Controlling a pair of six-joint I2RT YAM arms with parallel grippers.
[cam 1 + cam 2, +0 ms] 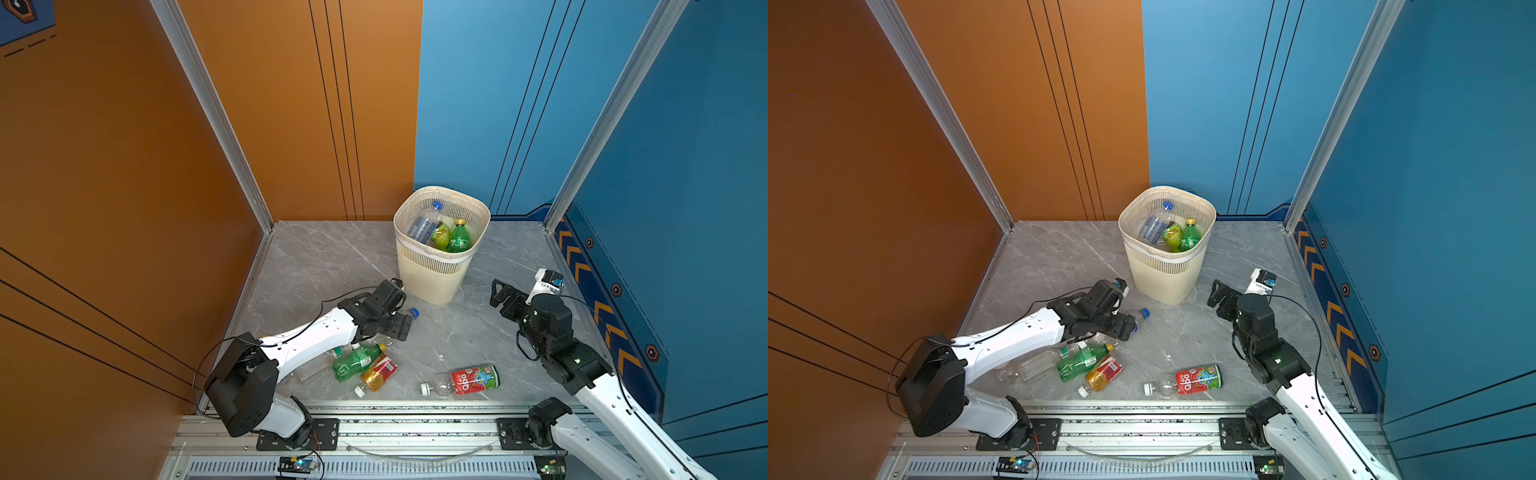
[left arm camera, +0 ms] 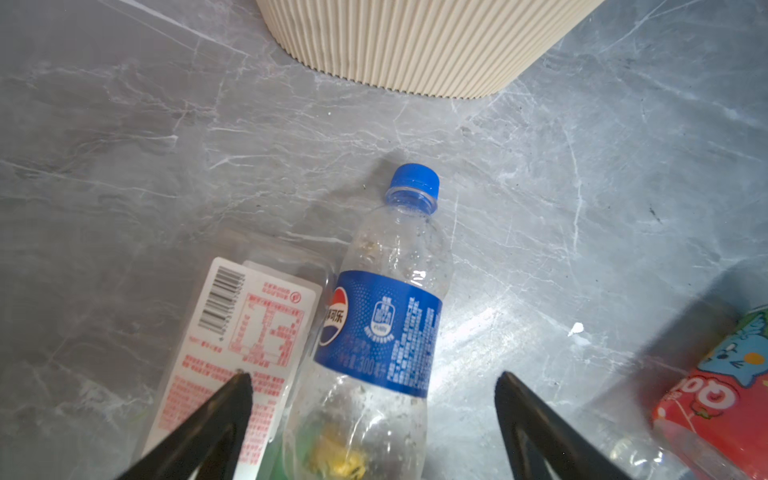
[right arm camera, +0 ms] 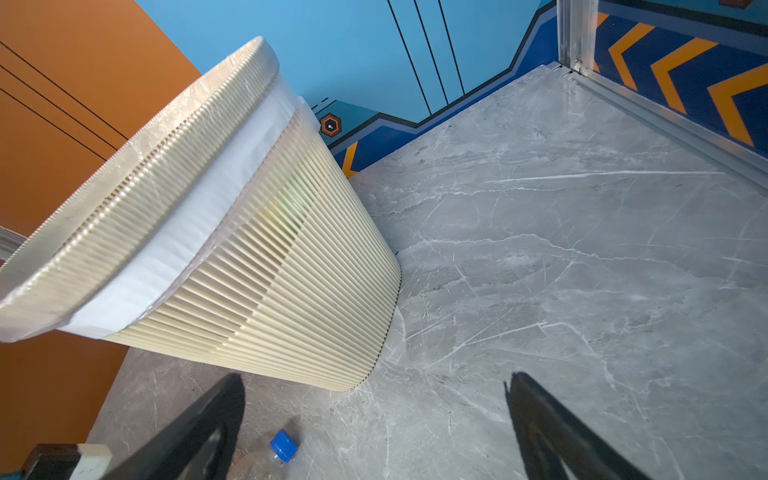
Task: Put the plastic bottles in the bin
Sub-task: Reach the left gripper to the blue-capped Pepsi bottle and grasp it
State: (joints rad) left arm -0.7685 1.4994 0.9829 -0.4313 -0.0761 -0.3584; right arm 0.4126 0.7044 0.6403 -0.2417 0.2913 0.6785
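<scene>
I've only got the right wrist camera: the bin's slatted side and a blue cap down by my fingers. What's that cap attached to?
Observer: A clear blue-labelled bottle, lying on the floor, straddled by the open left gripper.
Operator: Anything in the bin yet?
Observer: Yes; both top views show the bin holding at least a green bottle and a clear blue-capped one.
Operator: Which loose bottle lies nearest my arm?
Observer: A red-labelled bottle, white cap, on its side, apart from the others.

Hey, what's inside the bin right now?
Three bottles show in the bin: a clear bottle with a blue cap, a green bottle with a yellow cap, and a green-labelled bottle between them. Anything beneath them is covered.
</scene>
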